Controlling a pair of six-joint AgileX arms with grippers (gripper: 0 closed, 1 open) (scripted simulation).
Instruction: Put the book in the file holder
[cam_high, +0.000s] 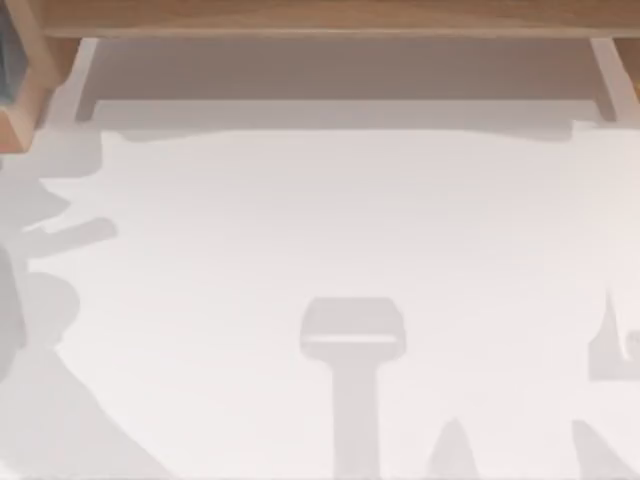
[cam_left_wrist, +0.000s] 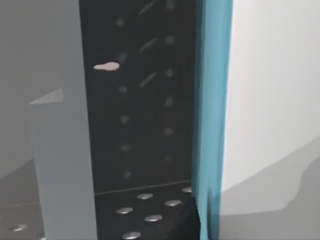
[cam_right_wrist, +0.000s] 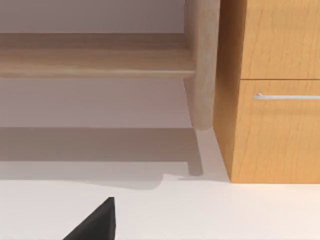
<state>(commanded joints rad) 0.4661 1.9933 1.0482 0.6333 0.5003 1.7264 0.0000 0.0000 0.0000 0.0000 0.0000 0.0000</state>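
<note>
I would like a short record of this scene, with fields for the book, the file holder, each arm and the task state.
book: teal book seen edge-on, upright, close in the left wrist view
file holder: dark grey with dotted wall and floor, close in the left wrist view, partly in view
left pincer: the file holder's dark dotted wall is right beside the book; a grip cannot be confirmed
right pincer: one dark fingertip over the white table, facing a wooden drawer cabinet
task state: cannot tell if the book is in the holder yet
</note>
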